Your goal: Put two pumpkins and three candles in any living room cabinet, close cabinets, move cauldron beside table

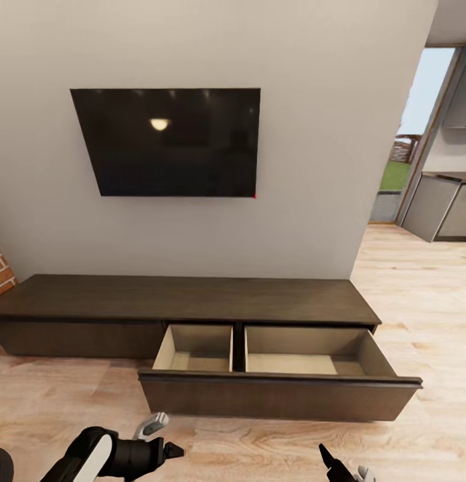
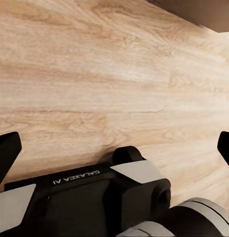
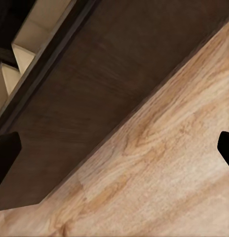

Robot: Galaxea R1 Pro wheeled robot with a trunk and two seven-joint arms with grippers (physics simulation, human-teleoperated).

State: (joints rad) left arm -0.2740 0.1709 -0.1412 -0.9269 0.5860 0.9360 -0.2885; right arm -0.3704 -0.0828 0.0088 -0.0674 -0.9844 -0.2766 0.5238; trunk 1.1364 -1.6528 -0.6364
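The long, low dark brown cabinet stands against the wall ahead. Its right drawer is pulled out over the floor, and both tan compartments look empty. My left gripper hovers open over the wood floor just short of the drawer's left end, with nothing between its fingers. My right gripper is open too, low in front of the drawer's right half. The right wrist view looks at the drawer front and a sliver of its inside. The pumpkins, candles, cauldron and table are out of view.
A black television hangs on the grey wall above the cabinet. Brickwork shows at the far left. To the right, the wood floor runs past the wall's end toward grey kitchen units.
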